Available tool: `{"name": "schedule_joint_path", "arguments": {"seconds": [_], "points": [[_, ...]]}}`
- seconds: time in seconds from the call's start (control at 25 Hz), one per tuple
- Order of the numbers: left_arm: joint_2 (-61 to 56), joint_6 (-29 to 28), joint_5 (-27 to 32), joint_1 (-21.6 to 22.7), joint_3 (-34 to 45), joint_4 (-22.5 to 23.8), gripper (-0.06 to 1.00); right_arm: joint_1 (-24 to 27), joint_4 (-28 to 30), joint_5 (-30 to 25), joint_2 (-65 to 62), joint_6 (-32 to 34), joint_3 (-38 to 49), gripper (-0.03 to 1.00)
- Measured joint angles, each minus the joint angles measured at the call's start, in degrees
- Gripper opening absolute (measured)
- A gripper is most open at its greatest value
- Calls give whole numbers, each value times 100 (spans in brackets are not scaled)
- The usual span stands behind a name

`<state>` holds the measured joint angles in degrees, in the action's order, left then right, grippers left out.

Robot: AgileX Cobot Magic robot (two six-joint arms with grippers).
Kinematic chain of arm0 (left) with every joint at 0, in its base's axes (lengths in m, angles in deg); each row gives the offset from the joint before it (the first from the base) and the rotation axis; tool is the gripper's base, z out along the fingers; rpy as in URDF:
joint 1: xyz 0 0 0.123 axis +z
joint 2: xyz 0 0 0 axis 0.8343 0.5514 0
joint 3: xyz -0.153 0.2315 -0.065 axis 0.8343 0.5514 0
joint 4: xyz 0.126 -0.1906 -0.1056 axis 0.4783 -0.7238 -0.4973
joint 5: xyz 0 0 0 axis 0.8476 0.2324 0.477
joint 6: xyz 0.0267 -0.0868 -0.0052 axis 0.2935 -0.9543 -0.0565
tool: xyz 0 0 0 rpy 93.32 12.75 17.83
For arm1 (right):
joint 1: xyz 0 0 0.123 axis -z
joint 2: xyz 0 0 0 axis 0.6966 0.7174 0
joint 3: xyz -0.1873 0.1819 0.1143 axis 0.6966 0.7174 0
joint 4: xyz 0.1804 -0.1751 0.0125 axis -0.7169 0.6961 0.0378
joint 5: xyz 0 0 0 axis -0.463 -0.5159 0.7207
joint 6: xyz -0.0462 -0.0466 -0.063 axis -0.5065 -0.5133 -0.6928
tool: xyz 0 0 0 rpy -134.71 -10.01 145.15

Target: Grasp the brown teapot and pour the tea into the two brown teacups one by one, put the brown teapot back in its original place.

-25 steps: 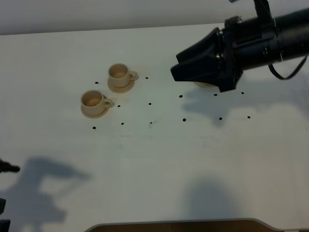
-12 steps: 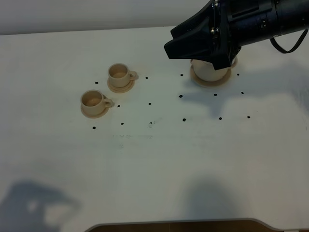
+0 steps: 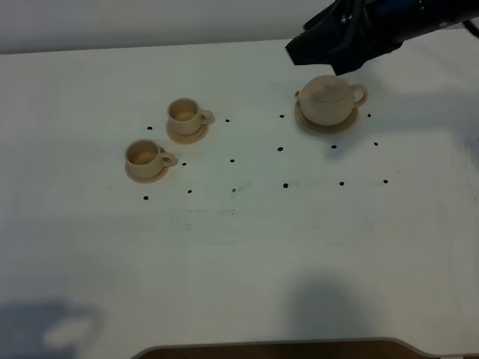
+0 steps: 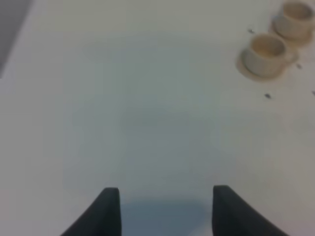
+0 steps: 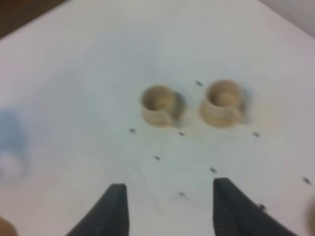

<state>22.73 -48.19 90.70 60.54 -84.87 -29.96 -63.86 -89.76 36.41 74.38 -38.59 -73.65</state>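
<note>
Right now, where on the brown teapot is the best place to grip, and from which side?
Probably the loop handle, approached from the right of the exterior view. The brown teapot stands upright on its saucer, handle sticking out clear on that side, spout opposite.

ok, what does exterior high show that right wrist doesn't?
Only exterior high: the brown teapot standing upright on its wide saucer, free of any grip, with the right arm beyond it. Only right wrist: the right hand, fingers apart, nothing between them. Both: the two teacups on their saucers, and the black dots on the white table.
</note>
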Motion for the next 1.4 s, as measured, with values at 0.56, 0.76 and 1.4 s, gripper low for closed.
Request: {"name": "schedule_joint_path", "arguments": {"seconds": [0.56,0.76,1.4], "points": [[-176,0,6,282,6,0,44,0,2360,81,1362,1679,-1187,39],[-176,-5,6,282,6,0,44,0,2859,46,1969,1985,-1446,39],[-176,-19,6,282,6,0,44,-8,4261,773,2757,-186,-1665,39]]}}
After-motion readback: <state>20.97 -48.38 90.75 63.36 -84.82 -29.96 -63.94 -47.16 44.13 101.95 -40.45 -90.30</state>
